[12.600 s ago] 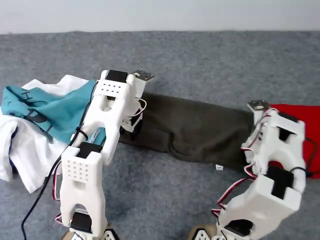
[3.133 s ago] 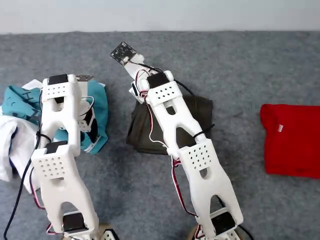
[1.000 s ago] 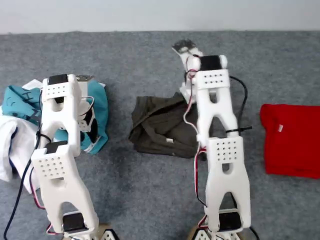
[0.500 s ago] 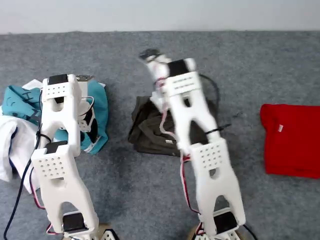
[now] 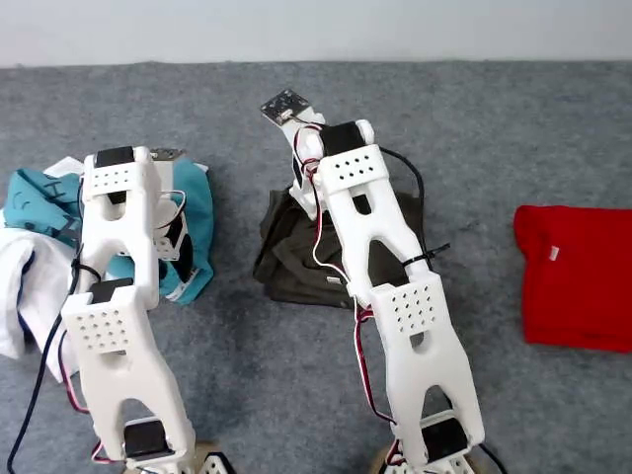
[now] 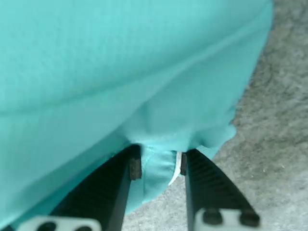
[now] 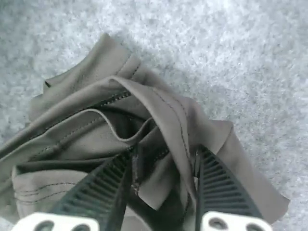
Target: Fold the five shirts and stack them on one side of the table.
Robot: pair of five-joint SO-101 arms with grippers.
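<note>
A teal shirt (image 5: 194,212) lies crumpled at the left, under the left arm (image 5: 123,227). In the left wrist view my left gripper (image 6: 158,166) is part open around a bunched edge of the teal shirt (image 6: 144,72). A dark olive shirt (image 5: 286,259) lies loosely folded in the middle. The right arm (image 5: 360,217) stretches across it toward its far left corner. In the right wrist view my right gripper (image 7: 164,166) is part open around a raised fold of the olive shirt (image 7: 91,130). A folded red shirt (image 5: 578,276) lies flat at the right.
A white shirt (image 5: 25,291) lies rumpled at the far left edge, partly under the teal one. The table is covered in grey carpet (image 5: 494,128), with bare stretches along the back and between the olive and red shirts.
The right arm has swung left from the olive shirt's right side to its far left corner, drawing fabric over with it. The left arm has moved left to the teal shirt.
</note>
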